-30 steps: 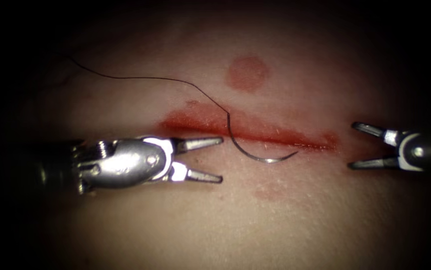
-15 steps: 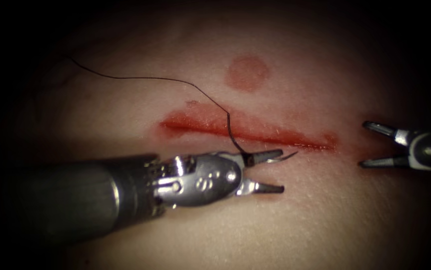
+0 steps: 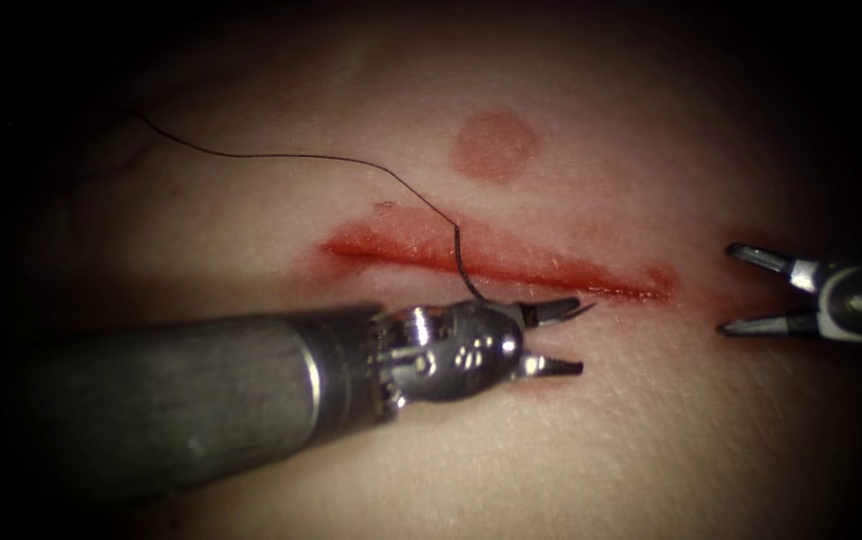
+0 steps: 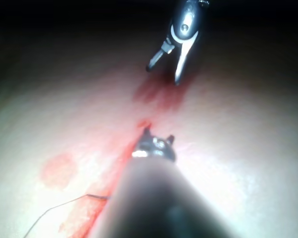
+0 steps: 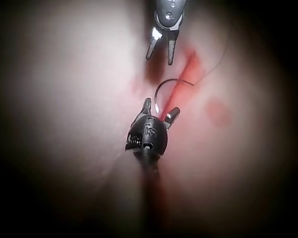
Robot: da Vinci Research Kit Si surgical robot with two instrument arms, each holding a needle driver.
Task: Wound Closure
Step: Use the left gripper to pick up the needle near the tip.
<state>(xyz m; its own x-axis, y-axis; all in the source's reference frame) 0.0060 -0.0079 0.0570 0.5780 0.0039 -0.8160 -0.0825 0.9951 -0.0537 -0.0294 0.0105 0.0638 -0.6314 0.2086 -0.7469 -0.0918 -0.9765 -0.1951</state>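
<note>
The needle (image 3: 471,275), lying across the cut (image 3: 511,262), is beneath the open left tool (image 3: 559,338); the right tool (image 3: 741,290) is spread empty.

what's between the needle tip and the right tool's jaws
In the endoscope view, bare tissue and the red right end of the cut separate the needle tip from the right tool.

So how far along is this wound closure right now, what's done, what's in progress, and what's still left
Done: nothing yet; the cut lies open with no stitches across it.

In hand: the left tool has moved in, its open jaws above the needle, which lies on the tissue, not in it; the thread trails up and left. The right tool waits open past the cut's right end, holding nothing.

Left: gripping the needle and every stitch.
</note>
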